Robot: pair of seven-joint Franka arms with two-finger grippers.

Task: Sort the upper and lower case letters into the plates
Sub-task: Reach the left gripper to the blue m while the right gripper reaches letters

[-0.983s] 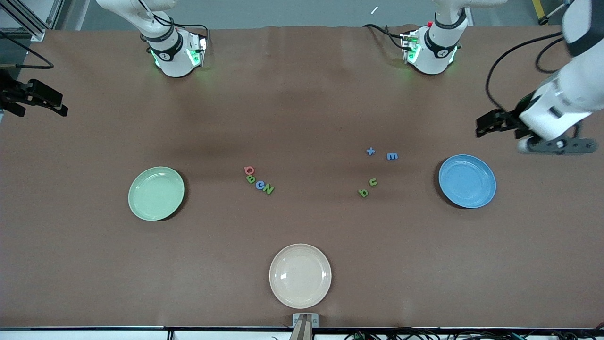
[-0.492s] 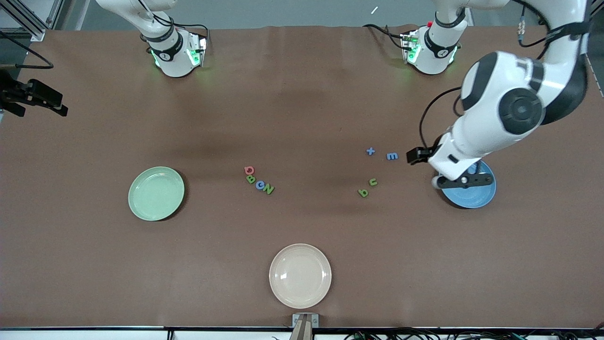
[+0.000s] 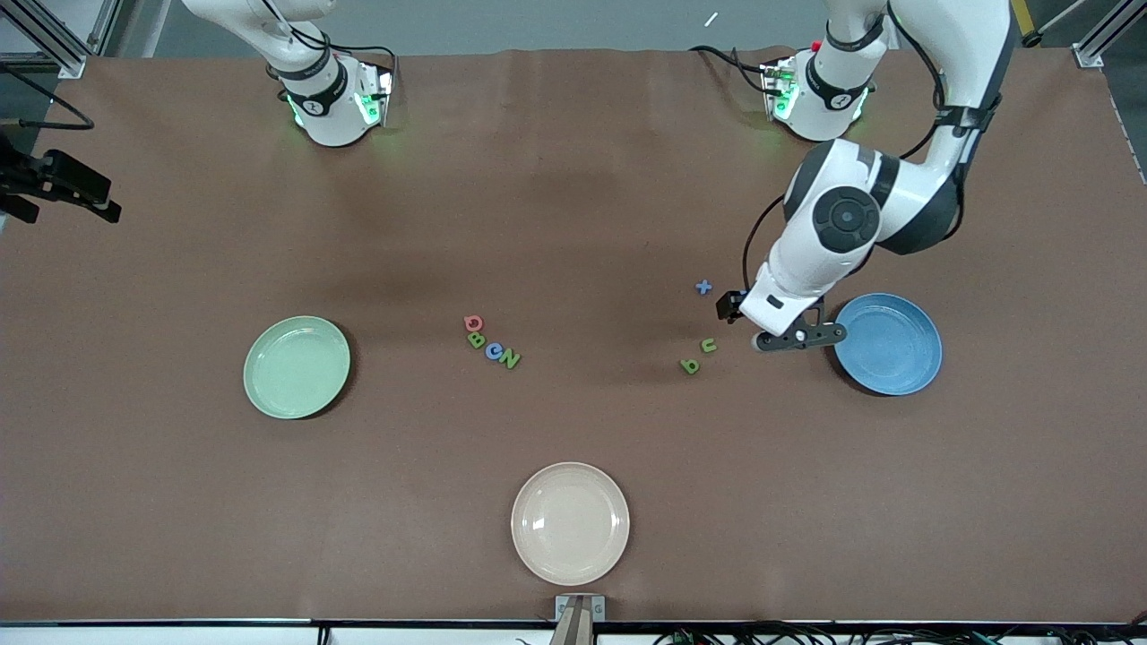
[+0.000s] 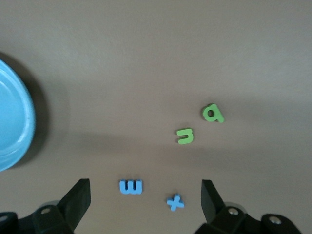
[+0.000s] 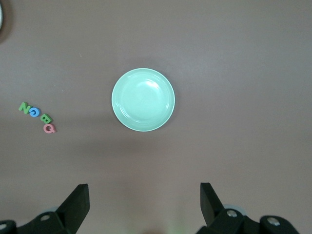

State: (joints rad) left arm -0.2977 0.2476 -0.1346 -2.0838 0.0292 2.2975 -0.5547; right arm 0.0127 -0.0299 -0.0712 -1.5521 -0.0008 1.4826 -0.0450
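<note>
- Swung in from its end of the worktop point(image 3: 573, 224), the left arm now hangs its gripper point(image 4: 145, 192) over the blue m point(image 4: 130, 186), which its body hides in the front view; jaws spread wide, pinching nothing.
- Right gripper point(image 5: 144, 195): waits high over the pale green plate point(image 3: 297, 366), jaws spread, empty.
- Capitals: red Q point(image 3: 473, 322), green B point(image 3: 477, 339), blue C point(image 3: 494, 351) and green N point(image 3: 510, 359) lie in a touching row between the two plates.
- Small letters: green b point(image 3: 689, 365), green u point(image 3: 708, 345), blue cross point(image 3: 703, 287) and the m lie loose near the blue plate point(image 3: 887, 344).
- Cream plate point(image 3: 570, 523): nearest the front camera.
- Judgement: both task plates hold no letters, so sorting is at its start; the m looks like the first pick.
</note>
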